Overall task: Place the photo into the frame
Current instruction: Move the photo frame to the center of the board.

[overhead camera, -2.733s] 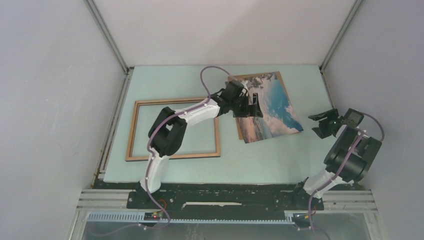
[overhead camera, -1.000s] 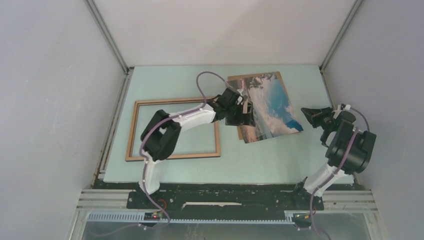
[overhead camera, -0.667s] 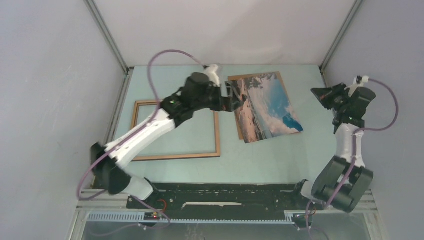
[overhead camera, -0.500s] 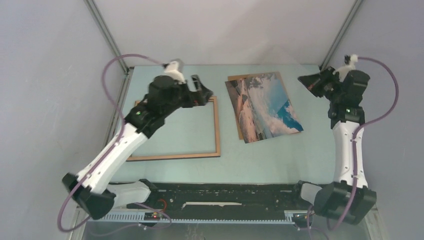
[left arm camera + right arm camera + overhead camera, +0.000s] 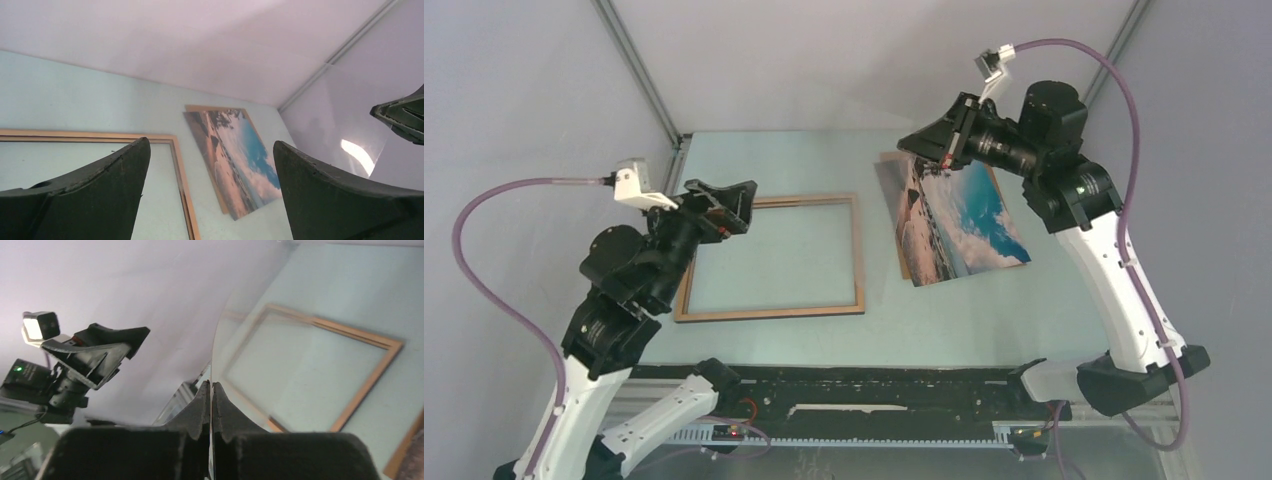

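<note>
We saw left claw [image 5: 729, 205] spread, empty, high above left end of frame [image 5: 769, 312]. We saw right claw [image 5: 916, 143] pinching clear pane [image 5: 350, 140] aloft, probably leaving frame open for photo [image 5: 959, 215], flat beneath right claw on backing board [image 5: 901, 258].

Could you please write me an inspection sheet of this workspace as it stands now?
Surface: pale green table top, flat.
Job's things: coastal photo print lies face up on a plain brown backing board, right of the thin wood-brown rectangular frame; the frame is empty.
Clutter: nothing seen.
Tools: left tool open, aloft near the frame; right tool shut on a clear thin sheet, aloft.
Cables: left arm's purple cable and right arm's purple cable loop in the air.
Surroundings: pale grey enclosure walls.
</note>
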Available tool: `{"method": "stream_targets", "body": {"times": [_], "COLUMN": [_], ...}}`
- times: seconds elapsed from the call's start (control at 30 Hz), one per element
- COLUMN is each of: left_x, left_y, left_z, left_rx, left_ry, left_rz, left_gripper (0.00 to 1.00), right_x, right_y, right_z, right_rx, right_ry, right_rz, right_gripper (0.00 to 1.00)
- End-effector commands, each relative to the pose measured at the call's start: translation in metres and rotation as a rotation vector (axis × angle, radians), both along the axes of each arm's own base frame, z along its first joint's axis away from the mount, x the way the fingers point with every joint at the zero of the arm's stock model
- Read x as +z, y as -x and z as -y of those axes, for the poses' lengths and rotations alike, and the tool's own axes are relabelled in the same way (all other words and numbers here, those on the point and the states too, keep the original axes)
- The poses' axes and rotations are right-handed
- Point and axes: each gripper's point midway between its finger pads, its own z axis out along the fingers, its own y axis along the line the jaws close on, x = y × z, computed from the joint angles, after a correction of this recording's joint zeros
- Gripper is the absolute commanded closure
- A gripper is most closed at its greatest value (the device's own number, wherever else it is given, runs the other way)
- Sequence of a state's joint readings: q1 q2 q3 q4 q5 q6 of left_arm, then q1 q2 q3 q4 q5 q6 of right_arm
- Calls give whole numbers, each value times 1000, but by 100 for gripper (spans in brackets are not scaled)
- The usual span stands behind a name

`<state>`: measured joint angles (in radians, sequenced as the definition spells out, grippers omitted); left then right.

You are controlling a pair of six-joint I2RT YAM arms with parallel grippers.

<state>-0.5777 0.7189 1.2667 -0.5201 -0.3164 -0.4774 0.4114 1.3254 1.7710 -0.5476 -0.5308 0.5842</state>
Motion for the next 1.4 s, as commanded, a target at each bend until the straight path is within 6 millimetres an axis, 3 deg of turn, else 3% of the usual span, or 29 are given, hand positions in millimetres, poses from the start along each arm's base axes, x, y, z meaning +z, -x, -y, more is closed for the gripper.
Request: {"method": "stream_targets", "body": {"times": [0.0, 0.1, 0.13, 0.4, 0.43, 0.57, 0.73, 0.87, 1.13, 1.23, 1.3, 1.37], "left_x": [4, 8, 1, -42, -48, -70, -101, -124, -170, -212, -235, -254], "left_y": [4, 8, 4, -14, -16, -24, -38, -57, -109, -126, -135, -144], "left_z": [-20, -24, -21, -1, 2, 10, 20, 21, -60, -110, -126, -151], "left_rx": [76, 84, 82, 41, 36, 29, 28, 12, 205, 352, 348, 406], "left_ry": [-31, -28, -42, -87, -91, -103, -132, -102, 63, 147, 279, 282], "left_rz": [29, 48, 33, -81, -96, -146, -224, -292, -483, -616, -697, -736], "left_gripper": [0, 0, 0, 0, 0, 0, 0, 0, 0, 0, 0, 0], "right_x": [16, -18, -52, -165, -189, -250, -305, -330, -354, -353, -361, -366], "right_y": [12, -2, -18, -92, -104, -134, -152, -156, -152, -151, -144, -141], "right_z": [-29, -46, -59, -97, -103, -116, -101, -84, -80, -78, -74, -71], "right_rx": [133, 188, 210, 253, 262, 345, 332, 294, 232, 184, 152, 107], "right_ry": [-104, -127, -123, -161, -166, -185, -120, -68, -84, -104, -92, -94], "right_rz": [-45, -164, -247, -457, -500, -602, -701, -739, -750, -719, -732, -735], "right_gripper": [100, 100, 100, 100, 100, 100, 100, 85, 68, 60, 56, 53]}}
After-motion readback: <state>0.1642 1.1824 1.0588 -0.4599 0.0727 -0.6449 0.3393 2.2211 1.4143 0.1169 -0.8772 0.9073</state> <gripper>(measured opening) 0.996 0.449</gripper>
